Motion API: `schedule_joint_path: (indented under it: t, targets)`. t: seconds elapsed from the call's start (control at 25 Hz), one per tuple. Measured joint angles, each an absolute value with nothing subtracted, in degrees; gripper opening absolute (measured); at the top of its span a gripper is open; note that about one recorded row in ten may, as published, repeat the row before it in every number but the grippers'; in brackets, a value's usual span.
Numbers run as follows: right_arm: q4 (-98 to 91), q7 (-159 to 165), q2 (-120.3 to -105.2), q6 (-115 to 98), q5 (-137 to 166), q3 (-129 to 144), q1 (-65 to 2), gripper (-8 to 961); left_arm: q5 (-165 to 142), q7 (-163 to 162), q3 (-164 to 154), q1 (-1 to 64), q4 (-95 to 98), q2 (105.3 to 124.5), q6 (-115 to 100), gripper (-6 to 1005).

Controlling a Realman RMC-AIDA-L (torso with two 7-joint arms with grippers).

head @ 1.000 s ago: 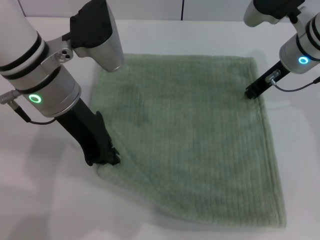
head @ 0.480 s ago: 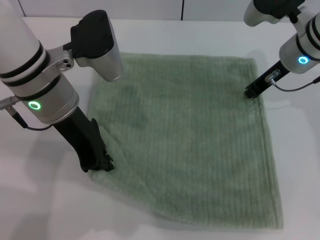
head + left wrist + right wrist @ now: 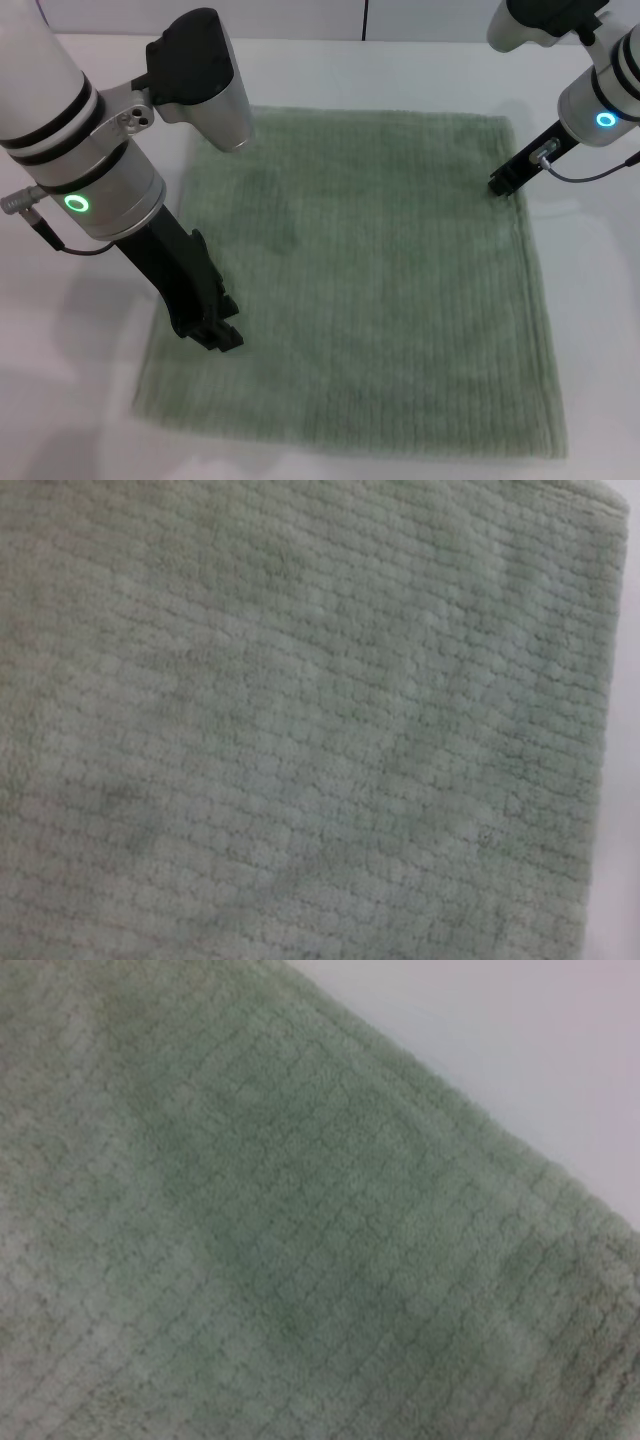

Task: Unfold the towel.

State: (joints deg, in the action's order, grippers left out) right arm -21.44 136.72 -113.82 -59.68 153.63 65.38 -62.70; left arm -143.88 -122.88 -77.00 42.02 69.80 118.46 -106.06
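Note:
The sage-green towel (image 3: 370, 280) lies spread flat on the white table, roughly square, and all of its corners but the far-left one show. My left gripper (image 3: 215, 335) hovers just over the towel's left part, a little in from the near-left corner, open and holding nothing. The left wrist view is filled by the ribbed towel (image 3: 300, 730), with a hemmed edge along one side. My right gripper (image 3: 500, 187) is down at the towel's right edge, near the far-right corner. In the right wrist view the towel (image 3: 280, 1260) is close up, with bare table beyond its edge.
The white table (image 3: 80, 400) surrounds the towel on all sides. My left arm's elbow housing (image 3: 200, 80) hangs over the towel's far-left corner. A wall seam runs along the back.
The near-left corner, bunched and folded under my left gripper before, has dropped and now lies flat, toward the near-left. My left gripper has let it go. The right arm has not moved.

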Motion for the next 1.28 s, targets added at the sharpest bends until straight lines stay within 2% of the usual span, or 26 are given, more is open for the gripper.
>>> schedule_joint_path:
  t: [0.2,0.32,0.6,0.76,0.88,0.92,0.96,1.12,1.24,1.28]
  targets:
    - [-21.45,136.72,-113.82,-59.67,153.63,65.31,-62.68,1,-143.87,-122.42,-76.80,41.85,70.30,118.32,-106.05,302]
    - [-21.45,136.72,-113.81,-59.54,153.62,65.25,-62.64,1,-143.86,-122.12,-76.67,41.49,71.72,118.30,-105.49,466]
    - [-22.47,136.99,-113.82,-59.11,153.76,65.32,-62.88,1,-140.70,-120.72,-77.05,38.70,75.62,118.52,-95.97,442]
    - [-27.06,137.09,-114.11,-58.93,153.88,65.41,-62.29,1,-135.91,-118.22,-77.11,34.37,77.15,118.47,-80.80,429]
    - [-32.07,137.11,-114.91,-57.61,153.89,65.14,-61.33,1,-133.93,-117.52,-76.74,32.54,75.78,118.34,-69.81,418]
    - [-34.98,137.16,-115.79,-54.57,153.89,64.93,-60.67,1,-133.21,-117.42,-76.55,32.15,74.82,118.31,-66.30,415]
    - [-34.98,137.16,-115.79,-54.57,153.89,64.93,-60.67,1,-132.39,-117.27,-76.32,32.00,73.84,118.30,-63.25,411]
    - [-41.95,136.93,-119.03,-42.35,152.58,66.80,-57.17,1,-127.70,-116.61,-75.74,31.39,69.75,118.32,-51.62,398]
    - [-43.20,136.84,-119.40,-35.80,149.08,70.55,-55.38,1,-125.36,-116.14,-75.66,31.23,68.26,118.32,-48.11,388]
    - [-43.66,136.82,-119.42,-32.50,146.57,72.75,-54.30,1,-118.88,-113.61,-75.23,30.89,65.18,118.33,-40.80,384]
